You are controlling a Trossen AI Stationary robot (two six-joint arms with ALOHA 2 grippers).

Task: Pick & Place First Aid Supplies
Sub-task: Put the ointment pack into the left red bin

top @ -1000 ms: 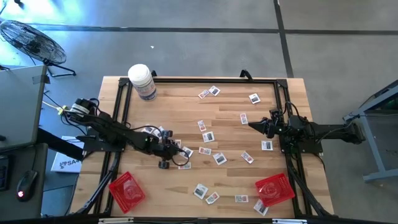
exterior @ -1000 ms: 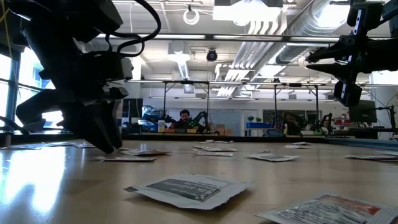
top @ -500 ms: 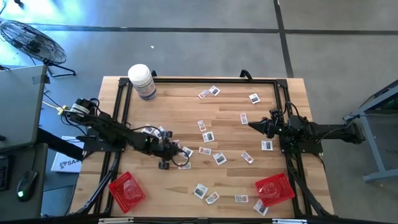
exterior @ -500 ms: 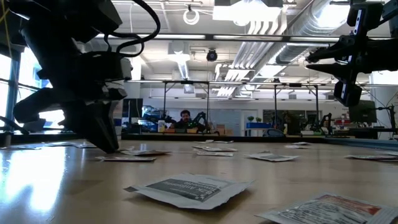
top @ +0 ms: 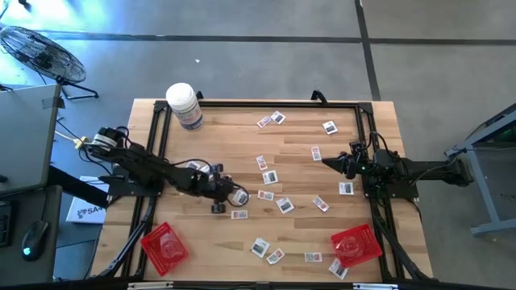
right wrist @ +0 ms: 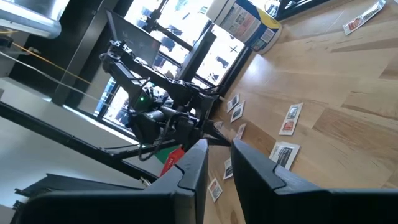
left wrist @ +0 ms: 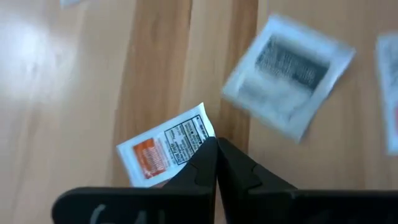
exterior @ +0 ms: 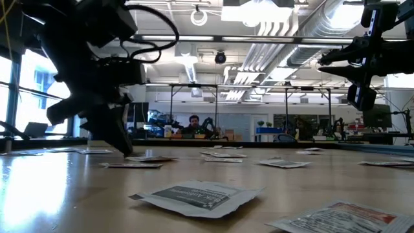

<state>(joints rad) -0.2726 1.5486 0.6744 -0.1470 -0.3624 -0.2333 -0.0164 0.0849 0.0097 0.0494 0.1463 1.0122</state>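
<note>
The wooden surface (top: 298, 161) fills the middle of the high view, with white packets (top: 266, 196) scattered across its centre. Over the last second the left claw (top: 234, 196), left of centre, has been shut onto an orange-printed packet (left wrist: 166, 146), so lifting seems next. The right claw (top: 326, 161), at right, is seen parted and empty. No print can be read.

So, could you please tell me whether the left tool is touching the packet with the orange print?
Touching. In the left wrist view the left tool has its fingers shut together on the corner of the orange-printed packet, with no gap between them.
</note>
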